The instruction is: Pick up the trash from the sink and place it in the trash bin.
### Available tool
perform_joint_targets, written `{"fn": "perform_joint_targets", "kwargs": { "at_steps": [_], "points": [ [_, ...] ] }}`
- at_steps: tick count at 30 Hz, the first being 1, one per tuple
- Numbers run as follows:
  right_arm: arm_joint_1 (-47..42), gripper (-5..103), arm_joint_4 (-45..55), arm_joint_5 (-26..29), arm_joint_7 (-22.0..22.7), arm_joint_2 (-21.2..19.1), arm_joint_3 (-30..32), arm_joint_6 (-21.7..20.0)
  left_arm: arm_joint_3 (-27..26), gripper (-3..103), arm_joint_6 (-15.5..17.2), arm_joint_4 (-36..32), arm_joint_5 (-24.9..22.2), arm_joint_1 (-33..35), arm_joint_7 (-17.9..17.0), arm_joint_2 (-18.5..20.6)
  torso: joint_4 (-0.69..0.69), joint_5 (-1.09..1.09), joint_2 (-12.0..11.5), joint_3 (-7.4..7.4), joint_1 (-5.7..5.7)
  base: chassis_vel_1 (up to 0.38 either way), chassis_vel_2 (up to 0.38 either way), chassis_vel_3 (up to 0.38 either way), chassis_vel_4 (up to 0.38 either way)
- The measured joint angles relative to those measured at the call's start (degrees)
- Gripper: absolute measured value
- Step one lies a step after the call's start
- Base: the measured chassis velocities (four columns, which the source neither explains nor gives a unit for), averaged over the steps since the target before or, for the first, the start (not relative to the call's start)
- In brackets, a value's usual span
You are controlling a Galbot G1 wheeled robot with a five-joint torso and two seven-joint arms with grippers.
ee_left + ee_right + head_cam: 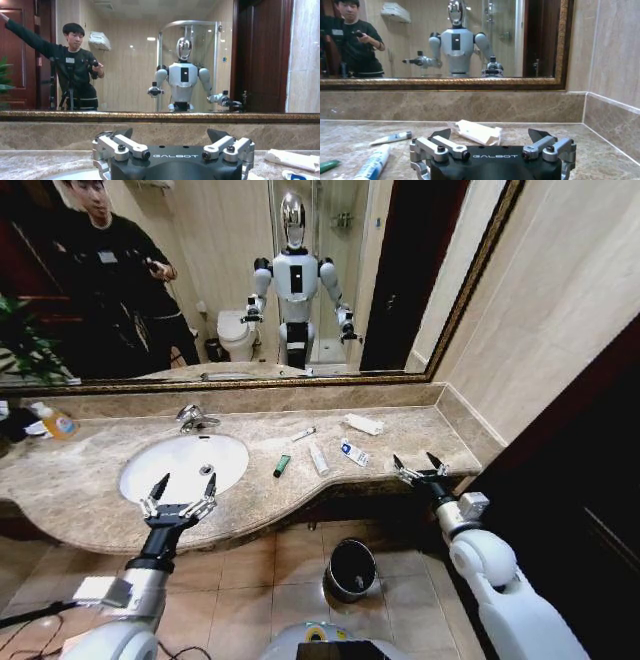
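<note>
Marble counter (80,480); both claws, left (178,498), right (421,470), spread, marked GALBOT.

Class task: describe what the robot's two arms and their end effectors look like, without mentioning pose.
Both arms have glossy white rounded shells with black wrist sections. The left end effector and right end effector have black bodies, silver metal linkages and pointed black fingertips. White "GALBOT" lettering marks each black body.

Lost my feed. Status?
Left gripper open over sink. Right gripper open at counter edge. Trash on counter, untouched. Trash bin below.
</note>
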Motion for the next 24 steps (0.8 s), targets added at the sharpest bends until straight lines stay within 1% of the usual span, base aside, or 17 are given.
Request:
{"fn": "perform_joint_targets", "kwargs": {
  "at_steps": [4,6,8,11,14,16,18,21,24],
  "points": [
    [-0.4,100,1.02,-0.11,-0.36,1.04,-1.01,1.03,0.0,100,0.0,0.0,0.0,0.0,0.0,0.0,0.0,-0.01,0.0,0.0,0.0,0.0,0.0,0.0,0.0],
    [-0.61,100,1.32,-1.18,-1.21,2.35,-1.78,2.37,0.0,100,0.0,0.0,0.0,0.0,0.0,0.0,0.0,-0.01,0.0,0.0,0.0,0.0,0.0,0.0,0.0],
    [-0.7,100,1.32,-1.64,-1.58,2.74,-2.04,2.59,0.0,100,0.0,0.0,0.0,0.0,0.0,0.0,0.0,-0.01,0.0,0.0,0.0,0.0,0.0,0.0,0.0],
    [-0.39,100,0.5,-3.76,-2.26,3.89,-2.89,3.19,0.0,100,0.0,0.0,0.0,0.0,0.0,0.0,0.0,0.0,0.0,0.0,0.0,0.0,0.0,0.0,0.0],
    [-0.4,100,0.2,-5.33,-1.32,4.01,-3.32,3.21,0.0,100,0.0,0.0,0.0,0.0,0.0,0.0,0.01,0.01,0.0,0.0,0.0,0.0,0.0,0.0,0.0],
    [-1.26,100,1.16,-5.33,-0.03,2.94,-3.28,1.41,0.01,100,0.0,0.0,0.0,0.0,0.0,0.0,0.0,0.0,0.0,0.0,0.0,0.0,0.0,0.0,0.0],
    [-1.46,100,1.68,-4.81,0.13,2.51,-2.68,0.98,0.0,100,0.0,0.0,0.0,0.0,0.0,0.0,0.0,-0.01,0.0,0.0,0.0,0.0,0.0,0.0,0.0],
    [-1.41,100,1.96,-4.09,0.67,2.24,-1.69,1.27,0.0,100,0.0,0.0,0.0,0.0,0.0,0.0,0.0,-0.01,0.0,0.0,-0.01,0.0,0.0,0.0,0.0],
    [-1.84,100,3.15,-3.05,2.42,2.25,-1.47,2.22,0.0,100,0.0,0.0,0.0,0.0,0.0,0.0,0.0,0.0,0.0,0.0,0.0,0.0,0.0,0.0,0.0]
  ]
}}
